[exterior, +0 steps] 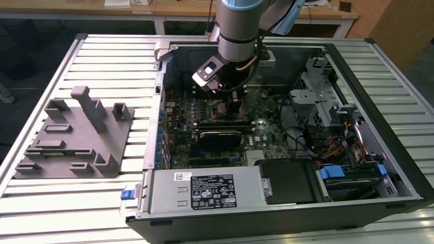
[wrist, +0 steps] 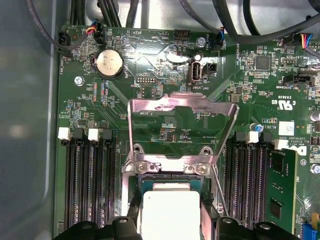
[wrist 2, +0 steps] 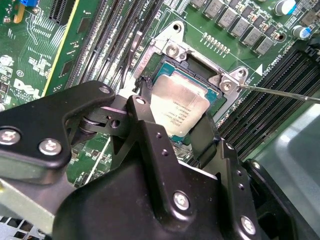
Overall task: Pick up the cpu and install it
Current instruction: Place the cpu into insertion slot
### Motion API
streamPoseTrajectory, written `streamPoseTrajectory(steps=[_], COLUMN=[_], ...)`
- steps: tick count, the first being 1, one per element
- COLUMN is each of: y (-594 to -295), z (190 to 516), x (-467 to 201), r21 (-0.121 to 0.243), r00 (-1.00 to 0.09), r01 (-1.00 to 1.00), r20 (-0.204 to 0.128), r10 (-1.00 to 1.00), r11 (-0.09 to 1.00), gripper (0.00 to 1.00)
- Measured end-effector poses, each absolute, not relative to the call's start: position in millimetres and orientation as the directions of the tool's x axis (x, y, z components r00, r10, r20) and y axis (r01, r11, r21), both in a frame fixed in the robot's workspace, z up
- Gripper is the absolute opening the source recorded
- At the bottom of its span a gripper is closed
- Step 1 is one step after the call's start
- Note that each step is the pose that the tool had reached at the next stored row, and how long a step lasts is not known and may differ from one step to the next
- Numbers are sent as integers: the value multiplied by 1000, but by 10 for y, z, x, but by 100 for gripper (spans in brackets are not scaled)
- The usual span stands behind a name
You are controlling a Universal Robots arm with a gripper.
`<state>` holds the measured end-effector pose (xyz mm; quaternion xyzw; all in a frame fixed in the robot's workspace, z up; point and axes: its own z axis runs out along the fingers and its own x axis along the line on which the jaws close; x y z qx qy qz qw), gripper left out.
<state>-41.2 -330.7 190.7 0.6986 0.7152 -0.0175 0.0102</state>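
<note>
**Tool closed on the cpu at the open socket**

A bench (exterior: 61,208) of pale metal slats fills the foreground, ribbed and bare along its near edge. On it lies an open black computer case (exterior: 400,168), side panel off. A grey power supply (exterior: 203,190) with a white label sits against the case's near wall. Just beside the case, on the exterior view's left, a grey fixture (exterior: 74,137) with upright posts rests flat on the slats.

Deeper inside the case lies the green motherboard (exterior: 268,132), and the arm (exterior: 237,30) reaches straight down onto it.

In the second wrist view the tool (wrist 2: 175,114) is narrowed to the width of the cpu (wrist 2: 177,102). One black finger (wrist 2: 202,132) lies against each of two opposite edges, so the tool has hold of the chip. The cpu, silvery top upward, sits within the frame of the socket (wrist 2: 172,50). Whether it is fully seated cannot be told.

In the first wrist view the metal load plate (wrist: 182,107) stands swung up past the cpu. Rows of memory slots (wrist: 90,185) run on both sides, and a coin cell (wrist: 109,64) lies farther along the board.

Beyond the bench's far edge a wooden desk (exterior: 68,10) on white legs crosses the room. A wooden panel (exterior: 400,25) stands at the exterior view's right.
</note>
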Motion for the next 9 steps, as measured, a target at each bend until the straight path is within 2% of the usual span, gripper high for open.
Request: streamPoseTrajectory(steps=[2,3,9], y=[-3305,-3305,-3306], z=[1904,1904,1908], x=[-411,-411,-413], r21=[-10,-10,-11], r00=[-24,-24,-24], r01=[1000,1000,1000], r20=[-38,-38,-39], r10=[999,999,999], r11=[23,23,23], gripper=[55,61,61])
